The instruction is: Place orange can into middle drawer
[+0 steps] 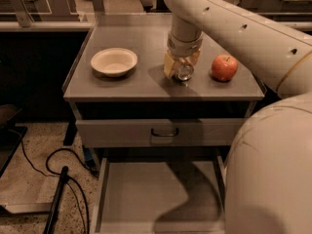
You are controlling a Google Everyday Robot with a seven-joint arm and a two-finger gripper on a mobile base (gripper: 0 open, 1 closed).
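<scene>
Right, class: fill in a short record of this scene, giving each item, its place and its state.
gripper: low over the cabinet top, closing on the can
can: between bowl and apple, silver end towards the camera
bowl: on the top, left
apple: on the top, right of the can
drawer: pulled open at the bottom, can not yet in it
handled front: shut, above the drawer

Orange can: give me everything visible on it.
The orange can shows mainly its shiny silver end, facing the camera. It is at the grey cabinet top, between the white bowl and the apple; whether it touches the top is unclear. The gripper is closing on it, a finger on each side.
</scene>
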